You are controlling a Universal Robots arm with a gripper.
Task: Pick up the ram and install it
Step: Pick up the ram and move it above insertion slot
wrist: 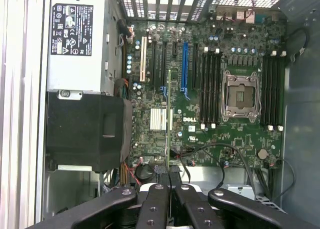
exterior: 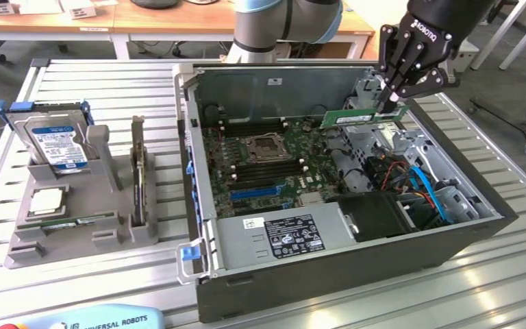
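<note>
Fingers (exterior: 396, 89) pressed in on the ram (exterior: 355, 117), pinching it at one end; the rest of the stick juts out level toward the ext. view's left. It hangs over the open PC case (exterior: 355, 271), about midway between the near and far walls, above the mobo (exterior: 244, 175) and to the ext. view's right of the bare CPU socket (exterior: 266, 146). It sits clear above the board, not down in any slot.

Wrist view: fingers (wrist: 152, 209) meet in the middle w/ the ram (wrist: 168, 104) seen edge-on as a thin line running out over the mobo (wrist: 240, 139). That line lies btw the black slots and the blue slot (wrist: 184, 69). CPU socket (wrist: 240, 95) is off to one side, flanked by empty black memory slots.

Inside the case:
- PSU (exterior: 281, 236), grey w/ a label, at the near wall; seen in the wrist view too (wrist: 75, 44).
- Black shroud (exterior: 382, 212) just beside the PSU; wrist view (wrist: 87, 131).

Case stands on a slatted metal desk (exterior: 107, 82). On the ext. view's left, well apart from the case, is a grey holder (exterior: 71, 233). It carries an HDD (exterior: 57, 140) standing tilted, a square silver processor chip (exterior: 46, 200) lying flat, and a dark card (exterior: 139, 171) upright on edge.
</note>
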